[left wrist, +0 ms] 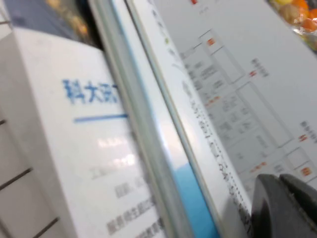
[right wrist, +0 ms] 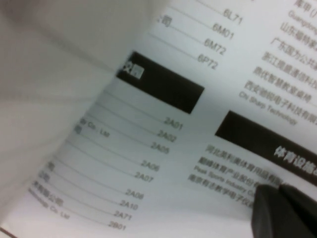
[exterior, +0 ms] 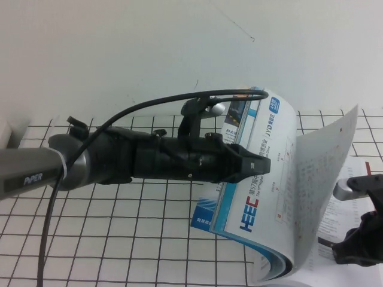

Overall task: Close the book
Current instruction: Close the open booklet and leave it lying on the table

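**A:** High view, centre right: where did the book lie?

**B:** On the gridded table, toward the robot's right. It lay open; its printed cover and a sheaf of leaves stood raised in a curve; a single page rose just beside them; the remaining leaves lay flat at the right edge of the view.

**A:** And the two grippers?

**B:** The left gripper, extended across from the left, sat against the raised cover about halfway up. The right gripper was at the right edge of the view, over the flat printed leaves. Whether either claw was wide, narrow or holding paper could not be told.

**A:** Judged from this position, what could go wrong?

**B:** Several things:
- The turn appeared only half made; the cover looked glossy, so a push that slid off it would probably let the sheaf spring back open.
- The lone page, unsupported, might buckle beneath the falling stack and crease.
- A push more sideways than downward could skid the whole book across the table instead of shutting it.
- The right gripper sat on the side where the cover would land; if left there, it would likely be pinned or hold the book ajar.
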